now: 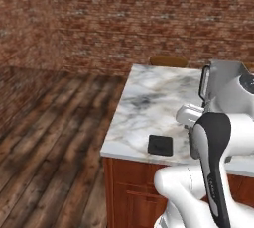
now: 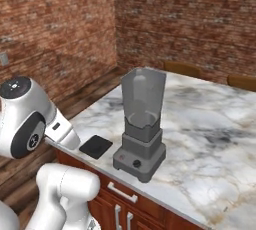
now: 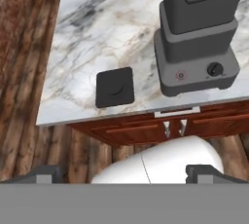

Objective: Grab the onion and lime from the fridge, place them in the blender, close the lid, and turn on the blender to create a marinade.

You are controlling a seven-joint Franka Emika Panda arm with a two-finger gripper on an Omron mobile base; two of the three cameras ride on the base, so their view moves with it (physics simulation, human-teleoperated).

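The blender (image 2: 142, 124) stands near the front edge of the marble counter (image 2: 210, 124). Its clear grey jar is uncovered and looks empty. In the hand view its dark base (image 3: 197, 57) shows a red mark and a knob (image 3: 214, 69). The black square lid (image 3: 115, 87) lies flat on the counter to the left of the blender (image 1: 228, 93), close to the edge; it also appears as lid (image 1: 160, 144) and lid (image 2: 95, 146). My gripper (image 3: 125, 173) hangs open in front of the counter, above floor level, holding nothing. The onion, the lime and the fridge are out of view.
Red-brown cabinet fronts with metal handles (image 3: 175, 113) run under the counter. Wooden floor (image 1: 49, 138) stretches to the left, with brick walls behind. Brown chair backs (image 2: 182, 68) stand at the counter's far side.
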